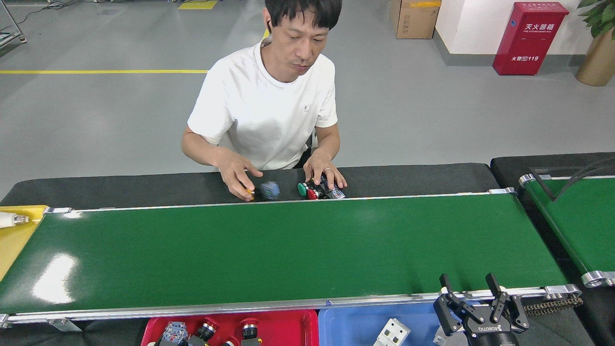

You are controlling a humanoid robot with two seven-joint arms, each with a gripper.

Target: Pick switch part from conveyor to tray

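Note:
The conveyor (288,250) runs across the view as a wide green belt with nothing lying on it. Behind it, on the black strip, a person's hand covers a cluster of switch parts (312,191) with green and red caps. Beside the person's other hand (238,175) is a blurred blue part (270,190). A red tray (288,324) at the bottom edge holds several switch parts (207,329). My right gripper (467,281) stands open over the belt's near rail at the lower right, holding nothing. My left gripper is out of view.
A blue tray (355,324) with a white breaker (393,333) sits right of the red one. A yellow tray (14,240) with a white object (10,219) lies at the belt's left end. A smaller green belt (576,221) stands at the right.

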